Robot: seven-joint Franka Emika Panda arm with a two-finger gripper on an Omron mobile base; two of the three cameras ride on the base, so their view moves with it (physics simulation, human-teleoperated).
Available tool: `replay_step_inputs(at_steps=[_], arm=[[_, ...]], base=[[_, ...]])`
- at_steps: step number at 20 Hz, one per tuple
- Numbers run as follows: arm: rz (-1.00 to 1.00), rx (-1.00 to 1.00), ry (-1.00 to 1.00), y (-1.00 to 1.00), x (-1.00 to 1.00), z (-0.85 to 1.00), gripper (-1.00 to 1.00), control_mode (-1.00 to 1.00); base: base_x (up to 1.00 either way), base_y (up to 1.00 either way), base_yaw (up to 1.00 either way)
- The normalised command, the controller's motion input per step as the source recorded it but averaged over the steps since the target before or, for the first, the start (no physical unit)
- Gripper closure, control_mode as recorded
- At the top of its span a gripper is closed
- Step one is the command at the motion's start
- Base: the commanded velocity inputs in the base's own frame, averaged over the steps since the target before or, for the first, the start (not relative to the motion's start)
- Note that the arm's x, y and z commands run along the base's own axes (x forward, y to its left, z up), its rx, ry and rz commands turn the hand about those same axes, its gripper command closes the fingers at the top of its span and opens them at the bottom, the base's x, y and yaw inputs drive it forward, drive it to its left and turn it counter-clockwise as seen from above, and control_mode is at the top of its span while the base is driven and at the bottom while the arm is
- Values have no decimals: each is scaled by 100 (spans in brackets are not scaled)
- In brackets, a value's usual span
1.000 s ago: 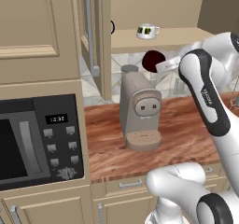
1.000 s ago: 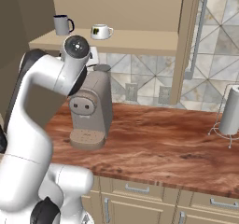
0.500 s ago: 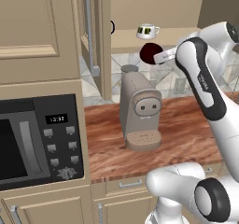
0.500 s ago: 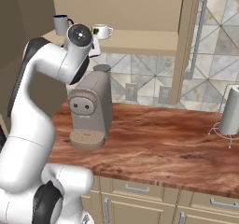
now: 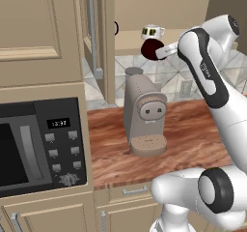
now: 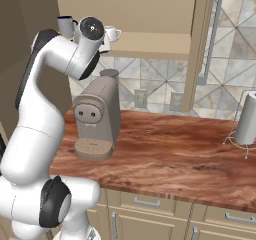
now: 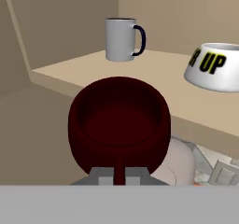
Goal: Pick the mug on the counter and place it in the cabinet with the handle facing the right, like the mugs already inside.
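Fingers (image 7: pixel 119 174) clenched on maroon mug (image 7: pixel 119 122) before cabinet shelf (image 7: pixel 154 85) (grey mug (image 7: pixel 120 38), white mug (image 7: pixel 217 66) beyond).

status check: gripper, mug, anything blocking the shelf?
Gripper shut on mug handle. Mug airborne at cabinet shelf edge, not yet placed. Grey mug and white mug on shelf; gap between them.

Even flat rendered light, soft shadows, sharp
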Motion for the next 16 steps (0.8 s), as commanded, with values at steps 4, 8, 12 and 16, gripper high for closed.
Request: replay_step_inputs(at_steps=[4, 8, 12, 16], arm=[[5, 0, 0, 0, 19, 19, 100, -100], [4, 0, 0, 0, 26, 10, 100, -100], [5, 0, 0, 0, 30, 0, 100, -100], [5, 0, 0, 0, 34, 0, 100, -100]], base=[[0, 0, 0], [0, 0, 0], [0, 0, 0], [0, 0, 0]])
